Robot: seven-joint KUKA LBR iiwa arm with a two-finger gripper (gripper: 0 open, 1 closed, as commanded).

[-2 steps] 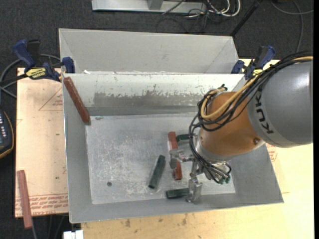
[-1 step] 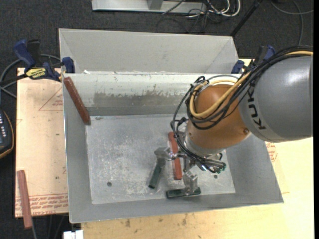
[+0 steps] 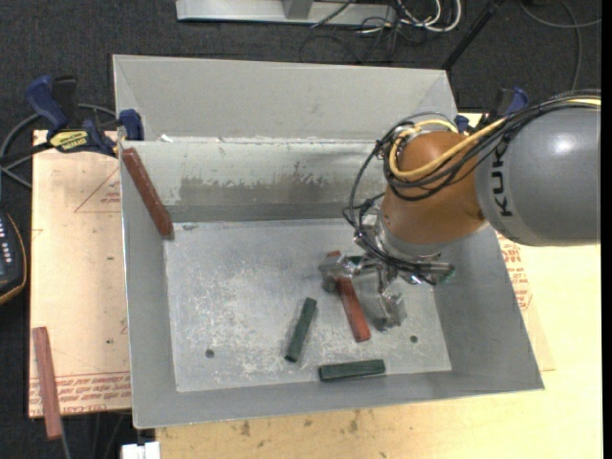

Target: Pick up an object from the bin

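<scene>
Camera view: the arm (image 3: 559, 175) comes in from the right edge, and its orange wrist cover (image 3: 430, 189), looped with yellow and black cables (image 3: 413, 134), hangs over the right half of the grey metal bin (image 3: 229, 285). Below the cover the tool (image 3: 361, 295) is low over the bin floor. It looks spread: 1 grey finger (image 3: 333, 275) shows on its left side and the other sits lower on its right, well apart from the first.

Between these 2 lies a red-brown stick (image 3: 354, 312). It is flat on the floor and slanted, its upper end tucked under the tool's body and its lower end poking out just below the tool. Whether the fingers touch the stick cannot be told.

Left of the tool and a little below it lies a dark green stick (image 3: 301, 330), tilted, apart from the red-brown one. A 2nd dark green stick (image 3: 352, 371) rests almost level below the tool, near the bin's front edge and just under the red-brown stick's lower end, not touching it.

Far to the tool's left and above it, a brown stick (image 3: 146, 194) leans along the bin's left wall, well apart from everything else.
</scene>
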